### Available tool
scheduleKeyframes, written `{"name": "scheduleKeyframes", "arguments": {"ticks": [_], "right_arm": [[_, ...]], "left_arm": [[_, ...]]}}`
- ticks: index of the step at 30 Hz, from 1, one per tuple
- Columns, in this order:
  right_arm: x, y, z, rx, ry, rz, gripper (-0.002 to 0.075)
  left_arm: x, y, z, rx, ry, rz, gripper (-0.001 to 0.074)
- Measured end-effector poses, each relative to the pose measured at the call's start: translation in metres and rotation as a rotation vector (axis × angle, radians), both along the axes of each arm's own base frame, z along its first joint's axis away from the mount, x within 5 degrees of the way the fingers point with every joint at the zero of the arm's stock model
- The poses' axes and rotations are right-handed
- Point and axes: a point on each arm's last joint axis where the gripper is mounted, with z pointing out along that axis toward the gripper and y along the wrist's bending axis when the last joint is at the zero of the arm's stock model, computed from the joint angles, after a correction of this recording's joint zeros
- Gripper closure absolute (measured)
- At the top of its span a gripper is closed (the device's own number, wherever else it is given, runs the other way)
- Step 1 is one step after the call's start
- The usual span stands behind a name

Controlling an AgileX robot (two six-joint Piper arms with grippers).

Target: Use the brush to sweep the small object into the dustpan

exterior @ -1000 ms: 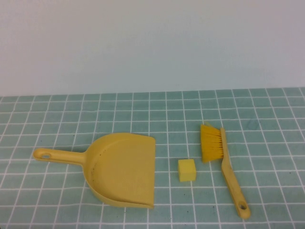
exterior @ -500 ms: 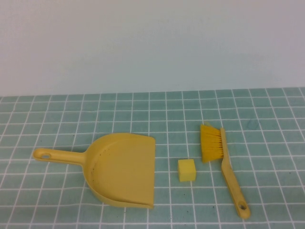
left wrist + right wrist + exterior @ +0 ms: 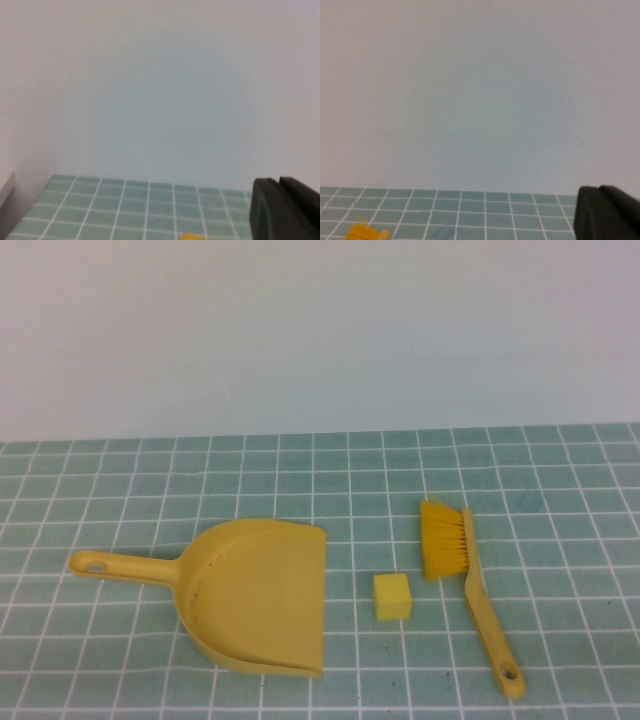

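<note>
In the high view, a yellow dustpan (image 3: 258, 592) lies on the tiled table with its handle pointing left and its open mouth to the right. A small yellow cube (image 3: 392, 596) sits just right of the mouth. A yellow brush (image 3: 470, 580) lies right of the cube, bristles toward the far side and handle toward the near edge. Neither gripper shows in the high view. My left gripper (image 3: 279, 186) and right gripper (image 3: 600, 192) each show as dark fingers pressed together, held above the table and empty. The brush bristles (image 3: 365, 232) show in the right wrist view.
The green tiled table (image 3: 120, 480) ends at a plain pale wall (image 3: 320, 330) behind. A yellow sliver (image 3: 192, 236) shows at the edge of the left wrist view. A pale ledge (image 3: 4, 186) sits at that view's side.
</note>
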Motion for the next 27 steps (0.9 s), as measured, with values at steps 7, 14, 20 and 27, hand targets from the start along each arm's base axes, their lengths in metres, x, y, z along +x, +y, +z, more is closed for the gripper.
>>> {"name": "scheduleKeyframes", "arguments": {"ticks": [7, 14, 20, 27], "right_arm": [[-0.006, 0.0, 0.025, 0.021, 0.056, 0.0, 0.0727], [-0.014, 0.001, 0.09, 0.042, 0.268, 0.012, 0.0727], [0.012, 0.015, 0.129, 0.111, 0.6, 0.142, 0.0727], [0.096, 0.032, 0.128, 0.078, 1.011, 0.37, 0.0726]], "left_arm": [[-0.012, -0.003, 0.049, -0.014, -0.04, -0.038, 0.0736], [-0.016, -0.007, 0.098, 0.062, 0.073, -0.082, 0.0737], [0.012, -0.013, 0.089, 0.036, 0.338, -0.139, 0.0738], [0.043, -0.017, 0.067, -0.062, 0.54, -0.162, 0.0735]]}}
